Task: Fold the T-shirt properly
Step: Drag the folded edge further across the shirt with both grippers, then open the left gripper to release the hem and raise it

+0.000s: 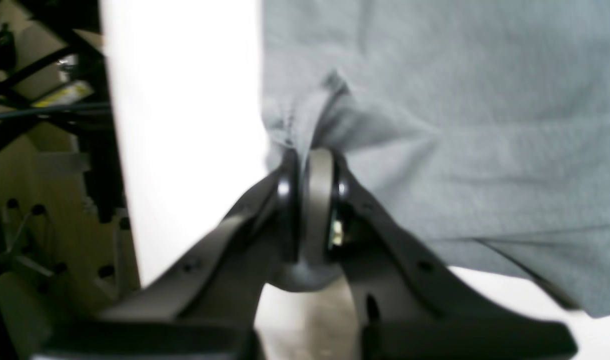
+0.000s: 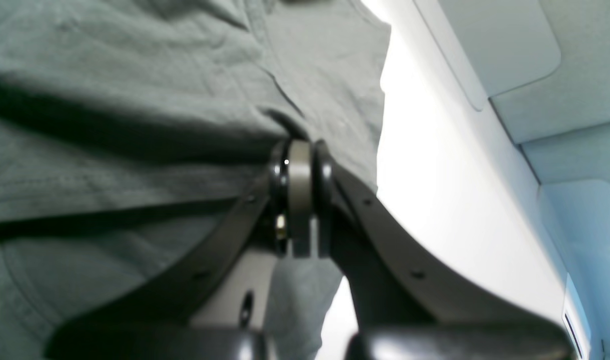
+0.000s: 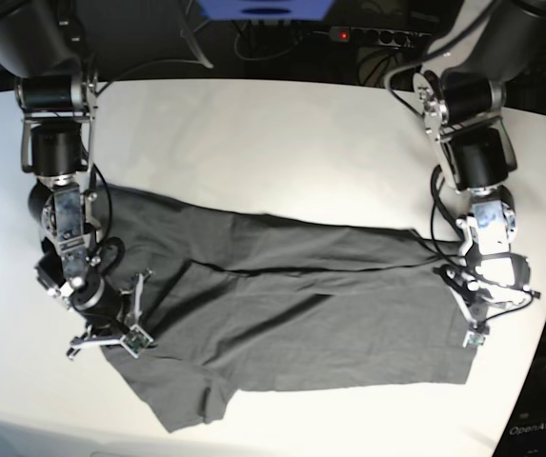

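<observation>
Plain charcoal-grey T-shirt (image 3: 301, 305) on white table (image 3: 253, 143); black arms.

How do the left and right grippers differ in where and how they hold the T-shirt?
The left gripper sits at the T-shirt's straight edge, near a corner; the right gripper sits at the opposite end, by the sleeve. In the wrist views, cloth bunches into a small peak above the left jaws, while a folded edge runs across behind the right jaws. Shared: both are shut on cloth, over the white table.

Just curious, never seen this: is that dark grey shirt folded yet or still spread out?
Partly folded: the dark charcoal-grey cotton T-shirt lies across the white table with its far edge doubled over; one sleeve sticks out.
</observation>
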`<state>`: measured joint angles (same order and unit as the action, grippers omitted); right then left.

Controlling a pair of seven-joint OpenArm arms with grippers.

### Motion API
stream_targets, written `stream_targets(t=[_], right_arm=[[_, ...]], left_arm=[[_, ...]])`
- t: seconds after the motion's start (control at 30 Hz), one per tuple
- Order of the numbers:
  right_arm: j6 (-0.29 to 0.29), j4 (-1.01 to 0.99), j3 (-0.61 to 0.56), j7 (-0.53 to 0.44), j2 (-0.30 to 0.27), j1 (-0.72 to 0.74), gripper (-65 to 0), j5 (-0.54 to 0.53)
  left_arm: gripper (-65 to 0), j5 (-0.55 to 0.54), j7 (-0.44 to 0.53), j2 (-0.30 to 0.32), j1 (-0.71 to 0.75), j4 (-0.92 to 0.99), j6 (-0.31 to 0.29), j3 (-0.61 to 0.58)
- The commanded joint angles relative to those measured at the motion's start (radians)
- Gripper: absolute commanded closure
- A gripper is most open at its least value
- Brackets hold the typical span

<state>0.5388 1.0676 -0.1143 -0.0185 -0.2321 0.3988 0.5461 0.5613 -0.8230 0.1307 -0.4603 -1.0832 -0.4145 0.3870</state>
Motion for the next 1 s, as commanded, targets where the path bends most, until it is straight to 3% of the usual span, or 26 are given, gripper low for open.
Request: stream_targets(t=[0.0,0.63,0.7,0.87,0.97], right_arm=[[-0.016,0.001,0.006,-0.021,-0.01,0.03,-0.3,-0.011],[-0.018,-0.023,0.008,-0.061,-0.01,0.01,-0.3,-0.011],[-0.018,-0.023,0.008,-0.061,-0.01,0.01,-0.3,-0.011],[-0.018,-0.023,0.008,-0.061,-0.01,0.01,-0.3,-0.011],[-0.018,-0.023,0.008,-0.061,-0.01,0.009,-0.3,-0.011]], left_arm=[[-2.4,0.006,0.024,0.017,-0.036,-0.019,0.009,-0.003],[-2.7,0.001,0.046,0.025,-0.041,-0.022,0.007,-0.049],[-5.6,0.001,0.046,0.019,-0.041,-0.03,0.007,-0.05],[-19.9,-0.002,0.047,0.022,-0.042,-0.035,0.012,-0.043],[-21.8,-0.004,0.047,0.022,-0.039,-0.065,0.004,-0.033]])
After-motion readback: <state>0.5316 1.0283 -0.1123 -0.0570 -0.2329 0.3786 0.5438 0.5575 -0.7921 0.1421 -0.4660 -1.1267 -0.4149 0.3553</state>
